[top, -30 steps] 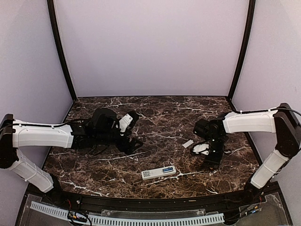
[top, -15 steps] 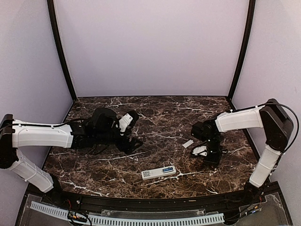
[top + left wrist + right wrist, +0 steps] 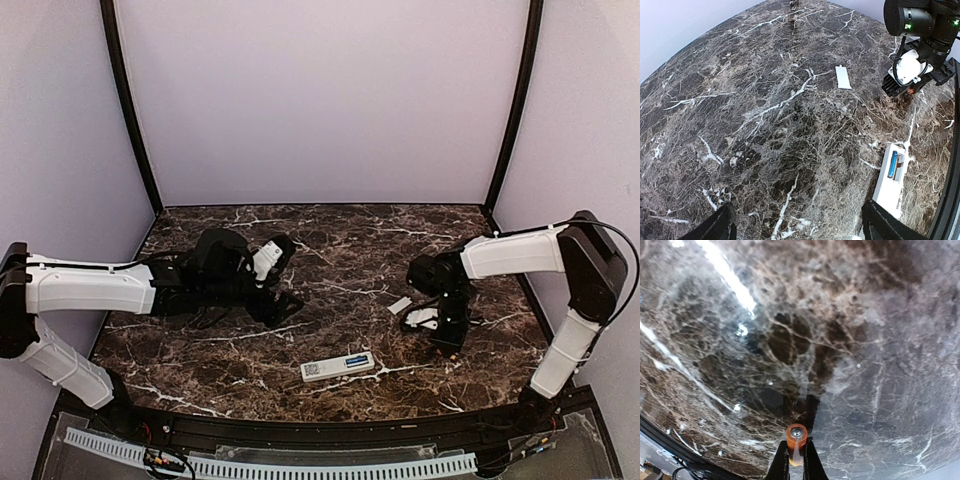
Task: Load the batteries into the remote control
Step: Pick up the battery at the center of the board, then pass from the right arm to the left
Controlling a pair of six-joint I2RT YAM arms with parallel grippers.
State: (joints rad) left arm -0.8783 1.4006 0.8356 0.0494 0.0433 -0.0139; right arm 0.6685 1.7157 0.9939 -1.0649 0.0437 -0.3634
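The remote control (image 3: 338, 366) lies near the table's front edge, back side up, its sticker showing. In the left wrist view the remote control (image 3: 891, 176) has a blue battery (image 3: 893, 164) lying in its open compartment. The right wrist view shows my right gripper (image 3: 796, 449) shut on the orange battery (image 3: 796, 436), which stands end-on just above the marble. That right gripper (image 3: 446, 343) points down, right of the remote. My left gripper (image 3: 287, 280) hovers open at centre-left with nothing between its fingers; in its own view the left gripper (image 3: 801, 227) shows only its two dark fingertips.
A small flat pale-grey cover (image 3: 399, 305) lies on the marble table (image 3: 330, 250) just left of the right gripper; the cover (image 3: 843, 77) also shows in the left wrist view. Purple walls with black posts (image 3: 128, 110) enclose the table.
My right gripper has closed on the orange battery, and its arm has shifted slightly left. The left arm has stayed still.
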